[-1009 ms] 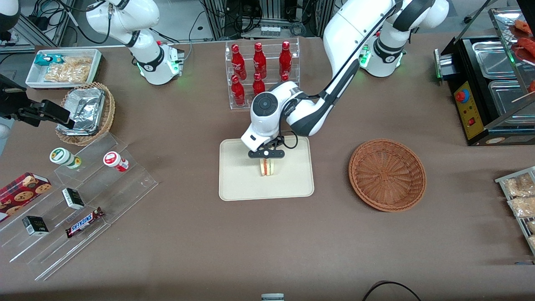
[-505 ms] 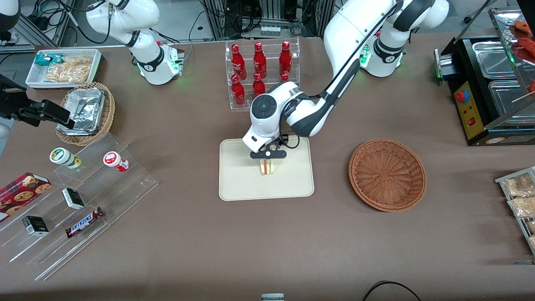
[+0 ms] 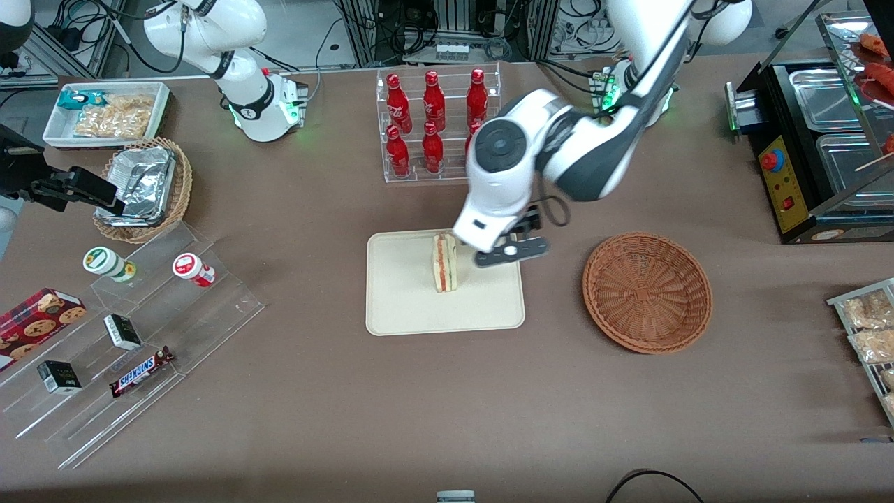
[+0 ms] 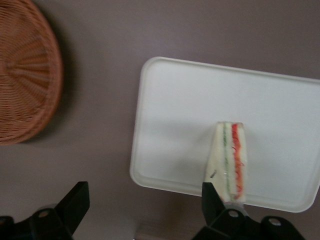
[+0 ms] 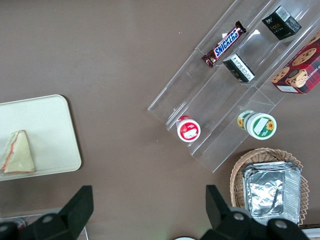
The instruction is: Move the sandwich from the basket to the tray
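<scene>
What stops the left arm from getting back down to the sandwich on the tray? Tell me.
Probably nothing. The sandwich stands alone on the tray, nothing over it. The gripper hangs open just beside it, toward the basket, with no object between them.

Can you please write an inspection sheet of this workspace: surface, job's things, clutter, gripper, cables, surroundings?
Surface: brown cloth-covered table.
Job's things: triangular white-bread sandwich stands on edge on the cream rectangular tray; round reddish-brown wicker basket holds nothing.
Clutter: red bottles in clear rack; clear stepped shelf with snack bar, boxes, jars; tan basket with foil containers.
Gripper: left gripper open, raised above the tray's edge, holding nothing.
Cables: black cable at the table edge nearest the camera.
Surroundings: black machine with steel pans.
</scene>
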You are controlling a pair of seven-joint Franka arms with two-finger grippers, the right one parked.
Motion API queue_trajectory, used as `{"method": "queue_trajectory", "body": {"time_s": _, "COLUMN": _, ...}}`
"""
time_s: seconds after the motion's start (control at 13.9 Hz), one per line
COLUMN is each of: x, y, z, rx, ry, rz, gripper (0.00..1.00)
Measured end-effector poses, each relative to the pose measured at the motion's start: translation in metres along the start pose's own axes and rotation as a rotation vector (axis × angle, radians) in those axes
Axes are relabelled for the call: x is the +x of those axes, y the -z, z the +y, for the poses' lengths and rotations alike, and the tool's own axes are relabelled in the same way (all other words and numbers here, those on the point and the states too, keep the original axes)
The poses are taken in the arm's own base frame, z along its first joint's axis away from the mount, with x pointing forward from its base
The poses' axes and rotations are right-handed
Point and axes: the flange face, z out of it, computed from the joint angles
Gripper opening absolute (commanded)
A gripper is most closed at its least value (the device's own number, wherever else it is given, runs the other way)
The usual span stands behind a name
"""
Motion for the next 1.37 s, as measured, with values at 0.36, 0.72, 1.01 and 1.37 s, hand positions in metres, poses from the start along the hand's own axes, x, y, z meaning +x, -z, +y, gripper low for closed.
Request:
{"method": "queue_trajectory", "body": {"time_s": 0.36, "x": 0.048, "y": 0.068, "z": -0.113, "rx": 0.009, "ry": 0.164, "rz": 0.021, "gripper": 0.99}}
{"method": "queue_trajectory", "body": {"time_s": 0.72, "x": 0.065, "y": 0.103, "z": -0.219, "rx": 0.045, "ry": 0.104, "rz": -0.011, "gripper": 0.99}}
{"method": "queue_trajectory", "body": {"time_s": 1.01, "x": 0.072, "y": 0.124, "z": -0.290, "rx": 0.025, "ry": 0.032, "rz": -0.064, "gripper": 0.99}}
{"method": "queue_trajectory", "body": {"time_s": 1.37, "x": 0.070, "y": 0.143, "z": -0.336, "rx": -0.004, "ry": -0.062, "rz": -0.075, "gripper": 0.99}}
